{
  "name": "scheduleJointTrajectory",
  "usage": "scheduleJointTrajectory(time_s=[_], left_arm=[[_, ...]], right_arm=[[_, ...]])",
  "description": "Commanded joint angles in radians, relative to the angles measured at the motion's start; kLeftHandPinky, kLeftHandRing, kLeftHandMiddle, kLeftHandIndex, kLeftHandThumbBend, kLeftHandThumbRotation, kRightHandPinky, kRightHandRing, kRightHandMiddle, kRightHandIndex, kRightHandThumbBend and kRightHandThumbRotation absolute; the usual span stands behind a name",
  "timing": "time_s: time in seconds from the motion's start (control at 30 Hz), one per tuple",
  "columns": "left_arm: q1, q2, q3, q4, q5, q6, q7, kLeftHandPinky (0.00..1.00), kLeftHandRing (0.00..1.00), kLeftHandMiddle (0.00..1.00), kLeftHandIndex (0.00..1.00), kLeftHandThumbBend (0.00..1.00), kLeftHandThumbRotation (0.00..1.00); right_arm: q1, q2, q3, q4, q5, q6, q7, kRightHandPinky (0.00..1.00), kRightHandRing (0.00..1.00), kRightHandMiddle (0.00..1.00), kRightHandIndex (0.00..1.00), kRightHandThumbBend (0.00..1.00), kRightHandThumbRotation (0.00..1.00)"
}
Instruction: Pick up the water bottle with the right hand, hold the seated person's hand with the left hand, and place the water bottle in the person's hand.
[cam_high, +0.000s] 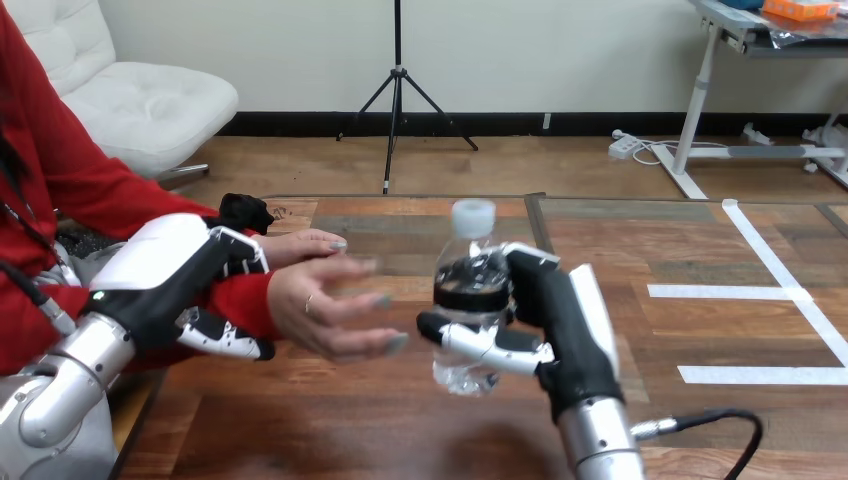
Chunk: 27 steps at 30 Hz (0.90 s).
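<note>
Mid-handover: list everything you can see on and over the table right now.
water bottle: one, clear with a white cap, upright in the right hand
tape lines: several, white, on the table at the right
table: one, brown wood
person's hands: two, one open, left of the water bottle, apart from it
left hand: one, black and white, curled round the person's wrist
right hand: one, black and white, wrapped round the water bottle

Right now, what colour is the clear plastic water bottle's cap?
The round cap is white; head view shows it best.
</note>
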Motion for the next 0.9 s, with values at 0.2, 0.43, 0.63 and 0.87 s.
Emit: scheduleJointTrajectory(time_s=[0.2,0.43,0.63,0.87], left_arm=[[-0.048,-0.042,0.033,-0.122,-0.038,-0.043,0.000,0.22,0.29,0.38,0.40,0.78,0.08],[-0.055,-0.052,0.030,-0.138,-0.035,-0.038,-0.001,0.23,0.30,0.38,0.40,0.78,0.09],[-0.055,-0.063,0.034,-0.151,-0.039,-0.040,0.001,0.24,0.30,0.38,0.40,0.78,0.07],[-0.058,-0.070,0.030,-0.167,-0.026,-0.043,0.016,0.24,0.30,0.38,0.40,0.79,0.06]], right_arm=[[-0.137,0.065,0.032,0.059,-0.019,-0.077,-0.043,0.29,0.41,0.51,0.52,0.75,0.00],[-0.149,0.085,0.046,0.099,-0.008,-0.089,-0.050,0.30,0.42,0.51,0.51,0.74,0.00],[-0.161,0.091,0.065,0.135,-0.016,-0.106,-0.065,0.31,0.43,0.51,0.51,0.73,0.00],[-0.173,0.095,0.090,0.158,-0.027,-0.109,-0.077,0.33,0.43,0.51,0.51,0.73,0.00]])
